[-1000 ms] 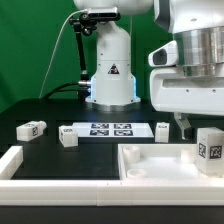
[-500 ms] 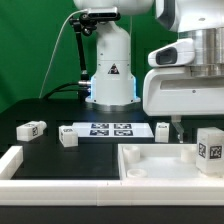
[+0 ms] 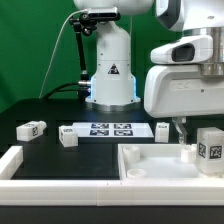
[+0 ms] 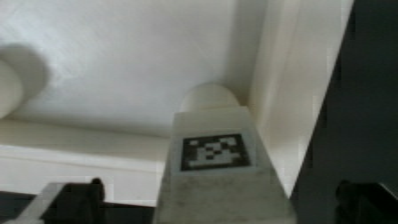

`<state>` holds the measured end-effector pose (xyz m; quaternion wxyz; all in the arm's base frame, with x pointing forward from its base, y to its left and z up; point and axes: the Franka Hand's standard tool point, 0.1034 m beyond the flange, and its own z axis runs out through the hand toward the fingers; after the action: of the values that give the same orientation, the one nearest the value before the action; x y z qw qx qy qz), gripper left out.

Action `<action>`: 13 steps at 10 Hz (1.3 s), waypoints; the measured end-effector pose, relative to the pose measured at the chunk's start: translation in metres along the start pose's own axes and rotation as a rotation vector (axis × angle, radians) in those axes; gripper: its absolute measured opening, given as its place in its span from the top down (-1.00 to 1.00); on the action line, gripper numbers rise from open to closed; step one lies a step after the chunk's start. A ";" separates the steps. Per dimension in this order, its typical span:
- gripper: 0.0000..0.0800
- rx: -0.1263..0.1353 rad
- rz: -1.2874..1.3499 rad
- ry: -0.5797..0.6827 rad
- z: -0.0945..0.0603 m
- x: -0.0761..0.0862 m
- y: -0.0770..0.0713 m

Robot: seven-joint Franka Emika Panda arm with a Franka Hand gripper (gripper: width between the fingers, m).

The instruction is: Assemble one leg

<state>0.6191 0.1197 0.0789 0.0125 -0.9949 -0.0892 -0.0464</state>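
In the wrist view a white leg [image 4: 219, 160] with a square tag stands between my gripper's [image 4: 217, 205] two dark fingers [image 4: 71, 203]. There is a gap on each side, so the gripper is open around it. The leg's narrow end points at the large white square piece [image 4: 107, 100] below. In the exterior view my gripper [image 3: 180, 134] hangs over that square piece [image 3: 150, 168] near its far right corner. A small white stub [image 3: 186, 152] shows just below the fingers. The leg [image 3: 210, 148] between them stands upright at the right edge.
Three more legs lie on the black table: one at the exterior view's left [image 3: 32, 128], one beside it [image 3: 68, 136], one right of the marker board [image 3: 162, 129]. The marker board [image 3: 110, 129] lies in the middle. A white raised border [image 3: 12, 160] lies at front left.
The arm has turned my gripper in place over the square piece. The loose legs have not moved.
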 end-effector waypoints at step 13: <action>0.27 0.066 0.925 0.049 0.001 -0.002 0.004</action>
<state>0.6183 0.1159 0.0773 0.0659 -0.9278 0.3627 -0.0566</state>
